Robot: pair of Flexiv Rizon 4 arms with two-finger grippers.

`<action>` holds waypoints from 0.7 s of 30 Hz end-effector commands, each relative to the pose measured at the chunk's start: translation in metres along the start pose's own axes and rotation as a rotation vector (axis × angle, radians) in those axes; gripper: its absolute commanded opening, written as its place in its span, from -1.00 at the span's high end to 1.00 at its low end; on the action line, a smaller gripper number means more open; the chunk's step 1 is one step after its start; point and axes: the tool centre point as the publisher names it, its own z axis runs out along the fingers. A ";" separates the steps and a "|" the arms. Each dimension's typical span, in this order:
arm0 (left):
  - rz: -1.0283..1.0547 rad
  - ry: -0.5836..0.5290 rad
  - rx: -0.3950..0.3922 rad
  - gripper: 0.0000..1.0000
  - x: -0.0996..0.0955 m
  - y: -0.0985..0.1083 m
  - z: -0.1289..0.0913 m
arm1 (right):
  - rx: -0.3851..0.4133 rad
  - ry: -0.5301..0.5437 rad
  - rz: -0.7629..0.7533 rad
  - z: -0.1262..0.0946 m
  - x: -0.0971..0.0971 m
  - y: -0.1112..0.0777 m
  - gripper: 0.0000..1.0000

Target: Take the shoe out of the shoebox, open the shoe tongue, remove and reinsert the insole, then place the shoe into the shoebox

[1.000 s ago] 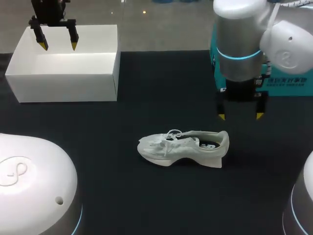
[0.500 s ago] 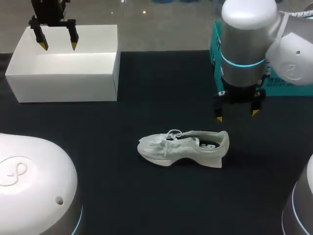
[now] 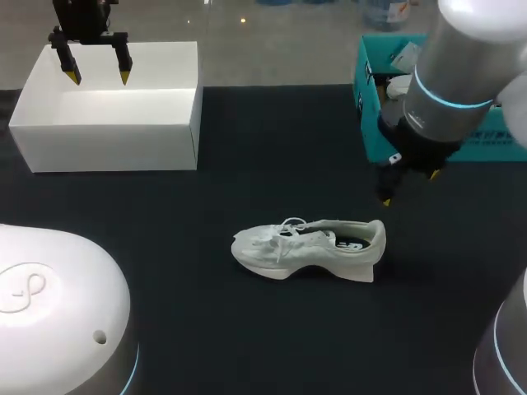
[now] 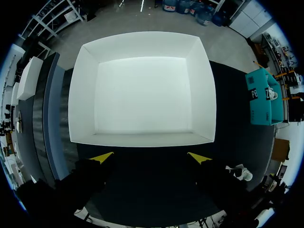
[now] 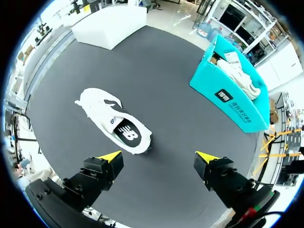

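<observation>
White mesh lace-up sneaker (image 3: pixel 309 247) sat mid-table, well apart from the open white cardboard shoebox (image 3: pixel 107 123); looked light and floppy, so heel collar was likely the best grab, with right gripper (image 3: pixel 410 188) spread near it and left gripper (image 3: pixel 100 76) spread over the box.

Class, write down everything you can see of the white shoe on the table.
The shoe is a white low trainer with white laces, a thick sculpted sole and a dark insole showing through its opening. It stands upright on its sole on the dark table. Only the table touches it; the right pincer hangs open beyond its heel.
</observation>
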 end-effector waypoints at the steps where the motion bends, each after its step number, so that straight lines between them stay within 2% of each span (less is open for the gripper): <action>1: 0.000 0.000 0.000 -1.00 0.000 0.000 0.000 | -0.343 0.320 -0.980 0.003 -0.006 -0.009 -1.00; 11: 0.000 0.000 0.000 -1.00 0.000 0.000 0.000 | -0.343 0.320 -0.980 0.003 -0.006 -0.009 -1.00; 15: 0.000 0.000 0.000 -1.00 0.000 0.000 0.000 | -0.440 0.224 -1.183 0.004 -0.007 -0.002 -1.00; 16: 0.000 0.000 0.000 -1.00 0.000 0.000 0.000 | -0.495 0.215 -1.229 0.004 -0.007 0.000 -1.00; 17: 0.000 0.000 0.000 -1.00 0.000 0.000 0.000 | -0.487 0.225 -1.242 0.006 -0.007 0.000 -1.00; 19: 0.000 0.000 0.000 -1.00 0.000 0.000 0.000 | -0.596 0.219 -1.292 0.010 -0.007 0.001 -1.00; 21: 0.000 0.000 0.000 -1.00 0.000 0.000 0.000 | -0.637 0.194 -1.308 0.016 -0.008 0.001 -1.00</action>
